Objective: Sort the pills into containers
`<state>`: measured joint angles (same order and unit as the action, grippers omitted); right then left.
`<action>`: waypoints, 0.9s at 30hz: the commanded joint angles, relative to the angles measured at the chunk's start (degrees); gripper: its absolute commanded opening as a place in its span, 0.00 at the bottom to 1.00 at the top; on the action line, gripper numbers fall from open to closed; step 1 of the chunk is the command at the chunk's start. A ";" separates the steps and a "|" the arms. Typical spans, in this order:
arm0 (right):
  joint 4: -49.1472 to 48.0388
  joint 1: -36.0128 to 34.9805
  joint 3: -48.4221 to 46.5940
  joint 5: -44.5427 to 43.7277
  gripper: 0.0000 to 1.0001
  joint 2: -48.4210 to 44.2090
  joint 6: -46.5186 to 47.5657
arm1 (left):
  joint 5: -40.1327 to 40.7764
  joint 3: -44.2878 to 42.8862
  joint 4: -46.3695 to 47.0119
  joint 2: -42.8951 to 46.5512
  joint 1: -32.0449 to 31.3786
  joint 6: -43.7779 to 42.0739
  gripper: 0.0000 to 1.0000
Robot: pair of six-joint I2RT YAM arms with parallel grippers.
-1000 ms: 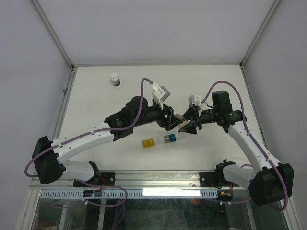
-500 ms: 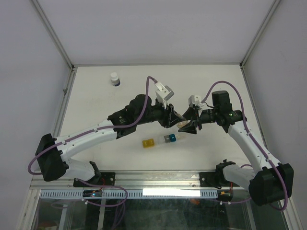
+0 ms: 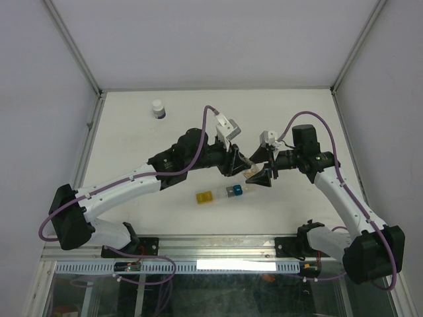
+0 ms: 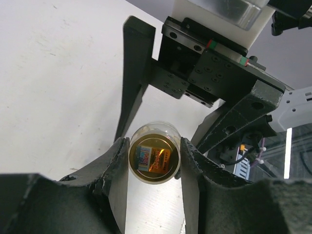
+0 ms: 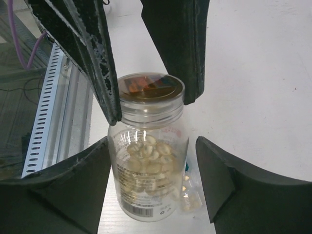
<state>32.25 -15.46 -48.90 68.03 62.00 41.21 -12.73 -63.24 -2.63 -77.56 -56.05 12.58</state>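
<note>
A small clear vial [image 5: 148, 163] holds the pills [image 5: 146, 161], pale tan pellets showing through its wall. My left gripper [image 4: 155, 157] is shut on the vial's neck; its dark fingers [image 5: 105, 73] clamp the capped end. My right gripper [image 5: 152, 151] is open, one jaw on each side of the vial's body with a gap on both sides. From above, the two grippers [image 3: 239, 165] [image 3: 262, 172] meet over the table's middle. The containers [image 3: 221, 193] lie in a strip just in front: yellow [image 3: 204, 197], blue [image 3: 235, 191] and clear [image 3: 250, 189]. A clear one [image 5: 191, 192] holds a few pills.
A small dark bottle with a white cap [image 3: 158, 108] stands at the back left of the white table [image 3: 132, 145]. A metal rail [image 3: 218, 247] runs along the near edge, with both arm bases on it. Walls close in the back and sides.
My left gripper has reached a little to the right and shut on the vial's neck. My right gripper's jaws have spread away from the vial.
</note>
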 commanded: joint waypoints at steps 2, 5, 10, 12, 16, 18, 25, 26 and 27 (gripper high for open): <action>-2.35 0.26 -0.96 1.42 0.84 -1.70 -0.69 | -3.32 -1.55 1.03 1.18 1.04 -1.81 0.00; -2.37 0.26 -0.93 1.40 0.99 -1.78 -0.78 | -3.18 -0.75 1.00 1.59 1.80 -1.94 0.00; -2.45 0.51 -0.93 1.23 1.00 -2.24 -0.91 | -1.63 1.36 -0.04 2.99 4.64 -3.00 0.00; -2.62 0.80 -0.83 1.38 1.00 -2.60 -1.16 | -1.02 2.52 -0.67 3.68 6.71 -3.43 0.00; -4.22 1.50 -0.38 1.12 1.00 -3.34 -2.40 | -0.03 4.11 -2.83 4.63 10.93 -5.03 0.00; -5.00 1.78 -0.09 0.88 1.00 -3.67 -3.15 | 1.13 4.27 -3.94 4.45 13.22 -6.15 0.00; -5.95 2.00 0.30 1.03 1.00 -3.64 -4.07 | 9.30 -5.03 -7.69 -5.59 21.88 -8.13 0.00; -6.04 2.06 0.34 0.97 1.00 -3.66 -4.12 | 9.94 -7.75 -8.20 -8.31 23.19 -8.32 0.00; -6.12 2.05 0.35 0.97 1.00 -3.68 -4.12 | 10.92 -10.79 -9.19 -12.28 24.20 -8.59 0.00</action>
<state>28.88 -13.85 -48.84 68.18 59.53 38.15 -7.49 -64.29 -11.51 -81.10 -35.81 6.28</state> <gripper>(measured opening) 0.995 0.386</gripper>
